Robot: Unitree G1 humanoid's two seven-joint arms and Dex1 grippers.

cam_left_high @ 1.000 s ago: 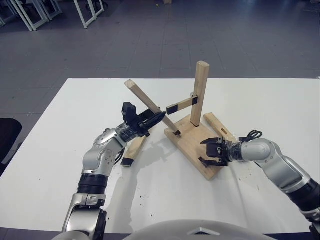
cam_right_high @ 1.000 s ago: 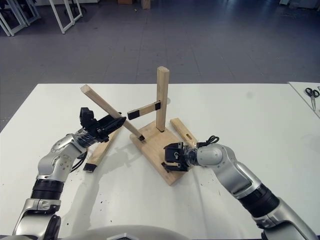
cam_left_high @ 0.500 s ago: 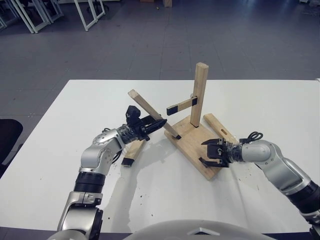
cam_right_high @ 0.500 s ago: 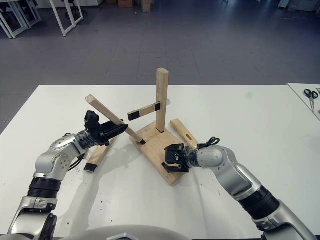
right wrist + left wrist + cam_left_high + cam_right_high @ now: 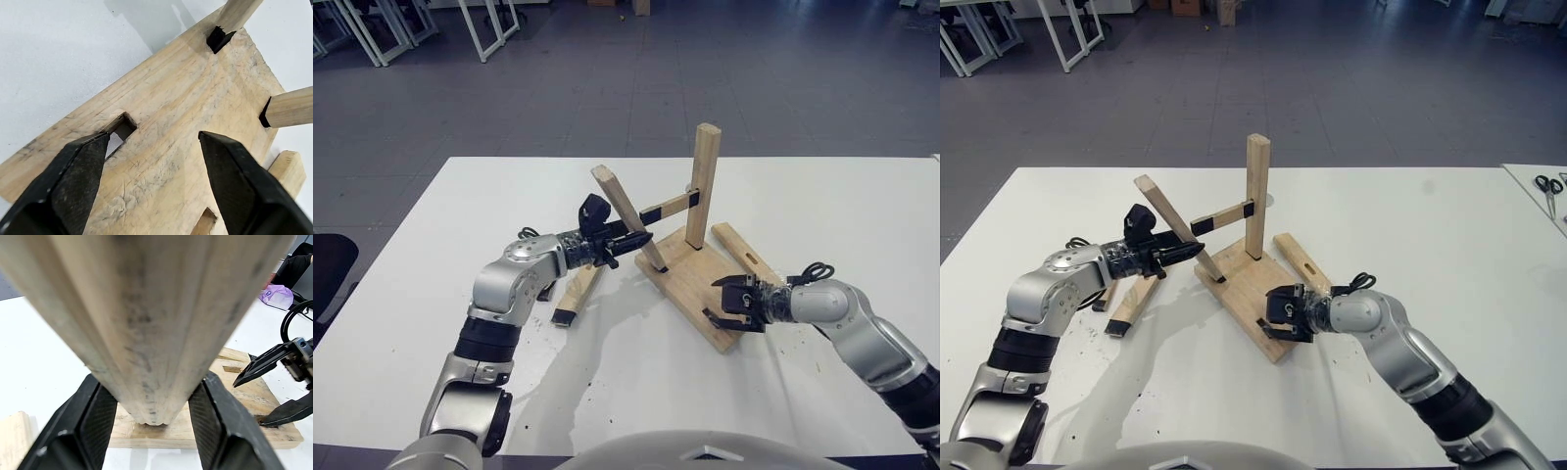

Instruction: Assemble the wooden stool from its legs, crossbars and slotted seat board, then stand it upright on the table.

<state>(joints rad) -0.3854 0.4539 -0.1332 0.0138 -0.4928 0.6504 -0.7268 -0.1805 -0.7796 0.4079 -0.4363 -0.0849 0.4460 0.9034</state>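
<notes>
The slotted seat board lies flat on the white table. One leg stands upright in its far corner, and a black-tipped crossbar juts from that leg toward the left. My left gripper is shut on a second leg, which leans steeply with its black lower end on the board's left corner. In the left wrist view the fingers clamp this leg. My right gripper is open and straddles the board's near end, beside an open slot.
A loose leg lies on the table just right of the board. Another loose piece with a black end lies left of it under my left forearm. Scissors rest at the table's far right edge. Dark crumbs dot the near left.
My left gripper has swung right toward the board, tipping the held leg much steeper; its lower end stays at the board's left corner. The right gripper has barely moved.
</notes>
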